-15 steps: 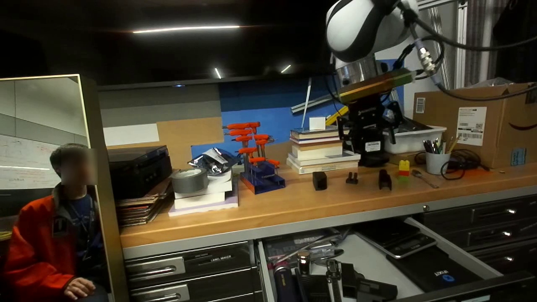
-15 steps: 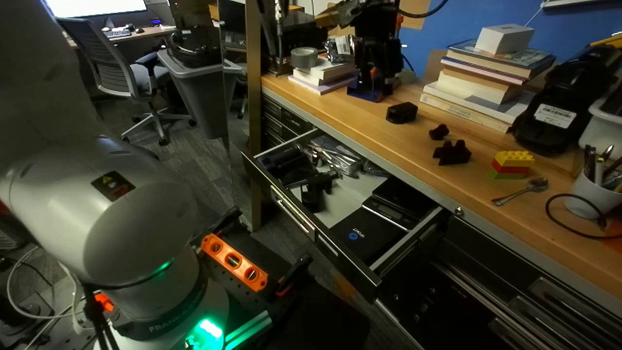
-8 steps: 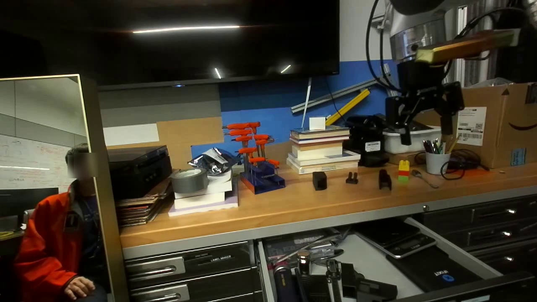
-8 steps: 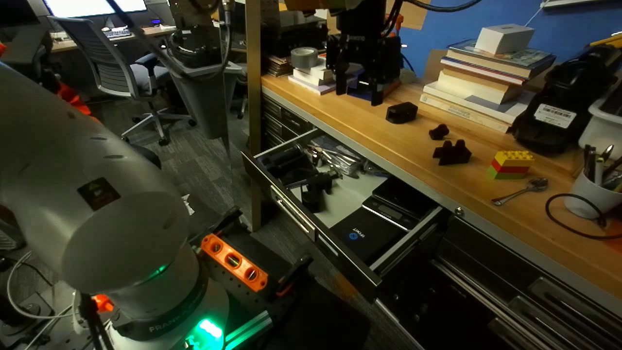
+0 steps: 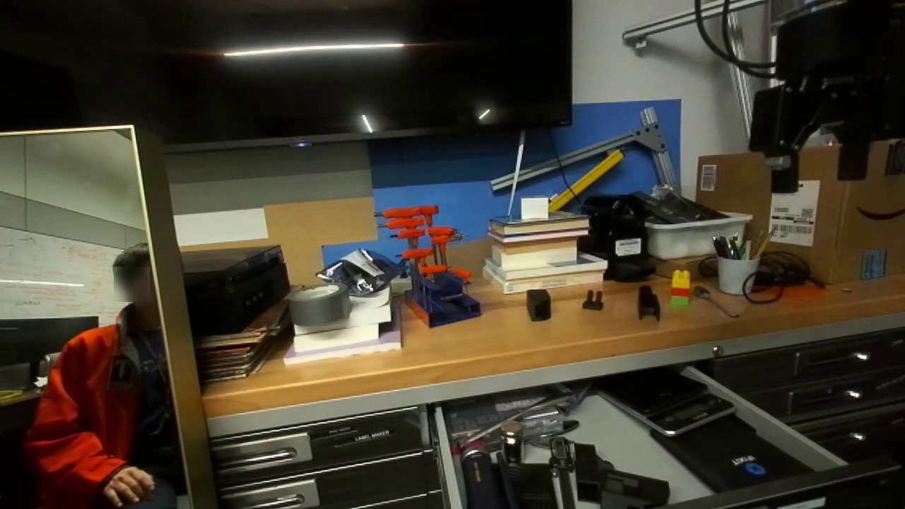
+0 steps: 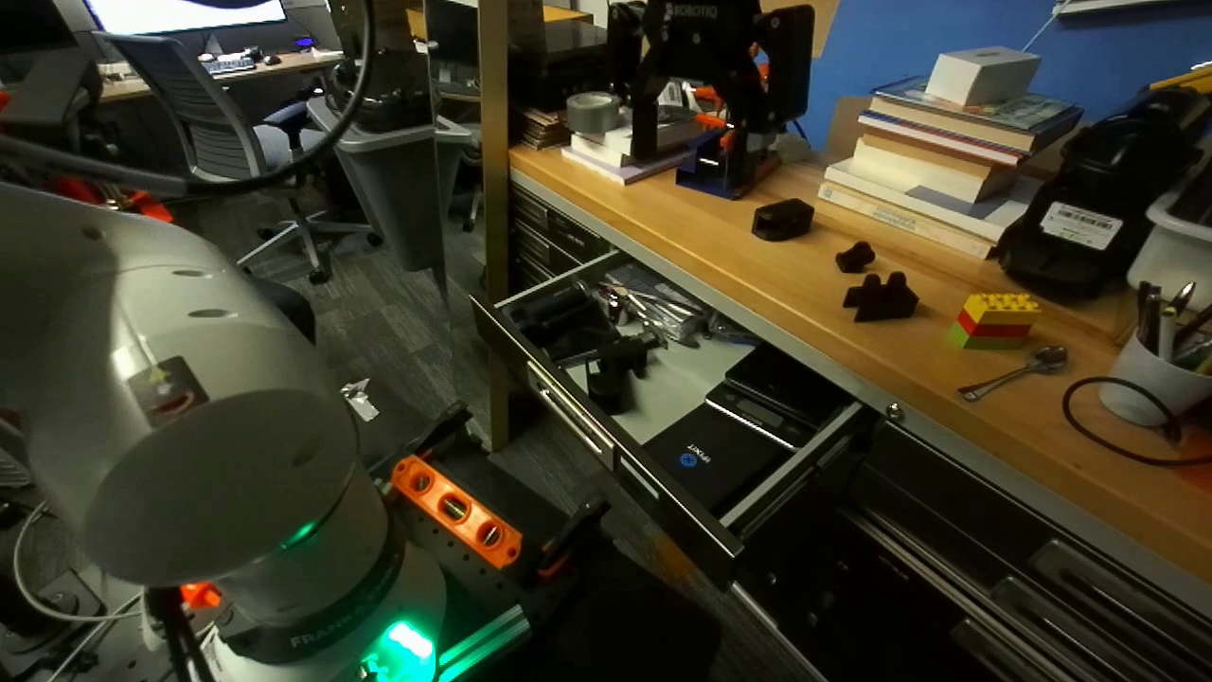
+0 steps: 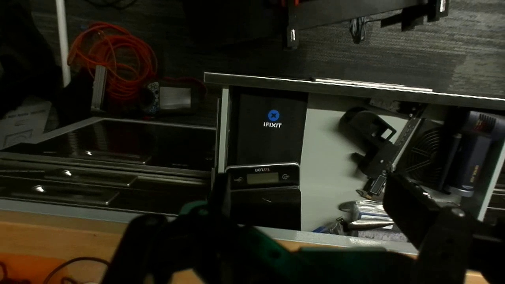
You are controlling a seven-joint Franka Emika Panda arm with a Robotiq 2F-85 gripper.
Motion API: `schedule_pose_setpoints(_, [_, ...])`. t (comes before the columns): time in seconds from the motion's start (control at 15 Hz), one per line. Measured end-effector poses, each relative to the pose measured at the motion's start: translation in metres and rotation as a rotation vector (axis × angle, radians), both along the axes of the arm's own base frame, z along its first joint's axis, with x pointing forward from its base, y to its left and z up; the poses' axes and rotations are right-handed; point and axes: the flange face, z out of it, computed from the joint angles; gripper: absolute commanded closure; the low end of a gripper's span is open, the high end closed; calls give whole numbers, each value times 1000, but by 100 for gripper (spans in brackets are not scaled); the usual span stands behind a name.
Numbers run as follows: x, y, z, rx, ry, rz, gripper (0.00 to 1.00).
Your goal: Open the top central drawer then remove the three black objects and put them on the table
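Closest to me, the gripper (image 5: pixel 819 177) hangs over the pulled-out top central drawer (image 7: pixel 327 157), jaws apart, holding nothing; I'd back it off high, clear of the drawer's front. On the wooden workbench (image 6: pixel 701 227), back from its edge, sit a notched black bracket (image 6: pixel 882 299), two-pronged black piece (image 6: pixel 855 258) and black block (image 6: pixel 783 220); placing looks done. Stacked books (image 6: pixel 947 166) crowd behind.

In an exterior view: your gripper (image 5: pixel 819 177) shifted off the book stack (image 5: pixel 535 253) and higher, now seen against the cardboard box (image 5: pixel 834 226).
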Motion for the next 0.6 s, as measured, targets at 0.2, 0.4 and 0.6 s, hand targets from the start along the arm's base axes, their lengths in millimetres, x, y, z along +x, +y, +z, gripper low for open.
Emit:
schedule_pose_setpoints(0.2, [-14,-1,12,6,-13,10,0])
schedule_pose_setpoints(0.4, [-20,-1,15,6,-26,9,0])
schedule_pose_setpoints(0.6, [-21,-1,15,6,-27,6,0])
